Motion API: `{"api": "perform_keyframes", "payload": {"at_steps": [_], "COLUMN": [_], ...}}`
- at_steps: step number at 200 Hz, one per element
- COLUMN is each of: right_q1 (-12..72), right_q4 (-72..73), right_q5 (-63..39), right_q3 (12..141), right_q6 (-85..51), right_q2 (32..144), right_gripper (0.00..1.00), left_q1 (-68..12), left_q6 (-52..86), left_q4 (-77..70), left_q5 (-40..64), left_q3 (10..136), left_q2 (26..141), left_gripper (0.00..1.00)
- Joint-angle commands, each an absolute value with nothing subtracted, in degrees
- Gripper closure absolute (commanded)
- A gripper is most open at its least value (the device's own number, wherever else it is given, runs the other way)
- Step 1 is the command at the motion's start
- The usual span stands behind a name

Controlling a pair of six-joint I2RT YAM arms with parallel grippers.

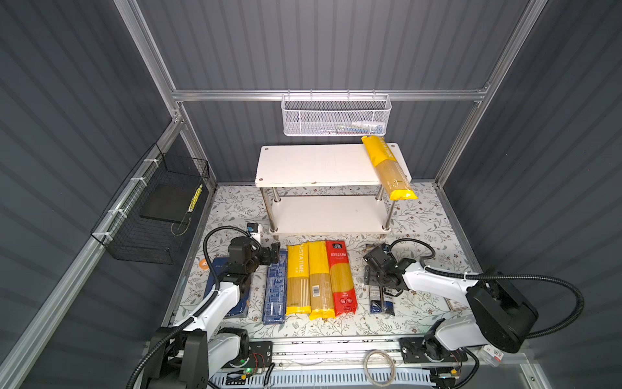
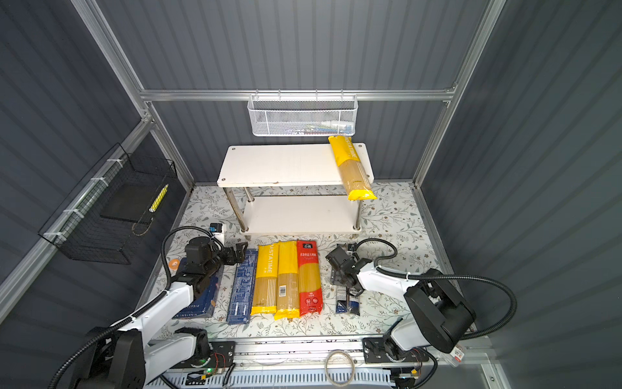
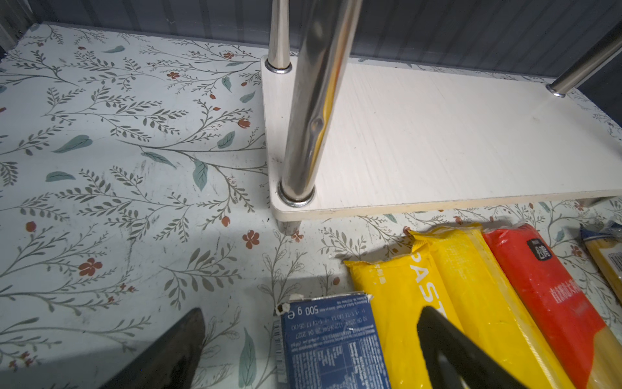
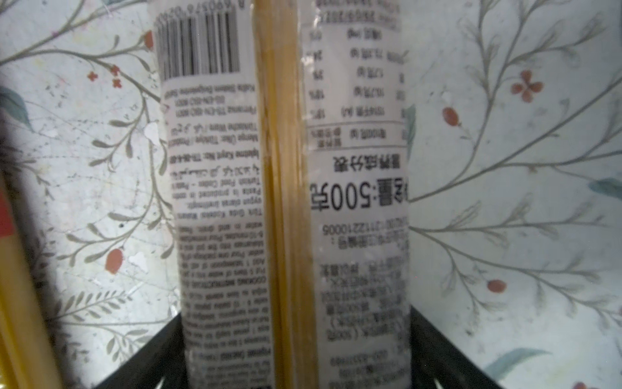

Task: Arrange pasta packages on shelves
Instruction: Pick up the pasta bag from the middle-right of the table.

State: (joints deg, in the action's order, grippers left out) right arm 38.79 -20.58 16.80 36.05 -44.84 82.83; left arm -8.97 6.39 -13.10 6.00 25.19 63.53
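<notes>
Near the right side of the worktop (image 1: 420,229), the right tool (image 4: 296,320) straddles the clear pack (image 4: 289,161), one finger at each long edge; whether it is pinching the pack cannot be told. A good grasp would probably squeeze gently across the narrow width, near the middle of the length. That way the stiff bundle lifts level and the slick film does not slip. A straight lift before swinging toward the shelves (image 1: 323,165) seems wise. The pack lies flat, just beside the red pack (image 1: 340,276) but apart from it. It is clear film with white printed panels, a barcode, a strip of golden strands between them, and a dark-blue end. The left tool (image 3: 309,353) hangs spread, holding nothing, over the blue box (image 3: 330,343). One yellow bag (image 1: 387,165) lies askew on the top board, its end overhanging the front edge.
</notes>
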Motion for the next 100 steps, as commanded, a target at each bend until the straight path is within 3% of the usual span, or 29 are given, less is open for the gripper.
{"api": "perform_keyframes", "payload": {"at_steps": [1,49,100], "right_q1": [39.04,39.06,39.03], "right_q4": [-25.10,-23.64,-22.61], "right_q5": [8.66,9.00,9.20], "right_q3": [32.29,30.94,30.16], "right_q6": [-47.72,-47.79,-48.51], "right_q2": [86.58,83.86,84.09], "right_gripper": [0.19,0.27,0.29], "left_q1": [-9.23,-9.32,-9.48], "left_q6": [5.35,5.42,5.14], "left_q4": [-12.66,-12.31,-12.24], "left_q5": [5.71,5.54,6.24], "left_q3": [26.15,26.19,26.52], "left_q2": [63.46,63.36,63.82], "left_gripper": [0.01,0.01,0.01]}}
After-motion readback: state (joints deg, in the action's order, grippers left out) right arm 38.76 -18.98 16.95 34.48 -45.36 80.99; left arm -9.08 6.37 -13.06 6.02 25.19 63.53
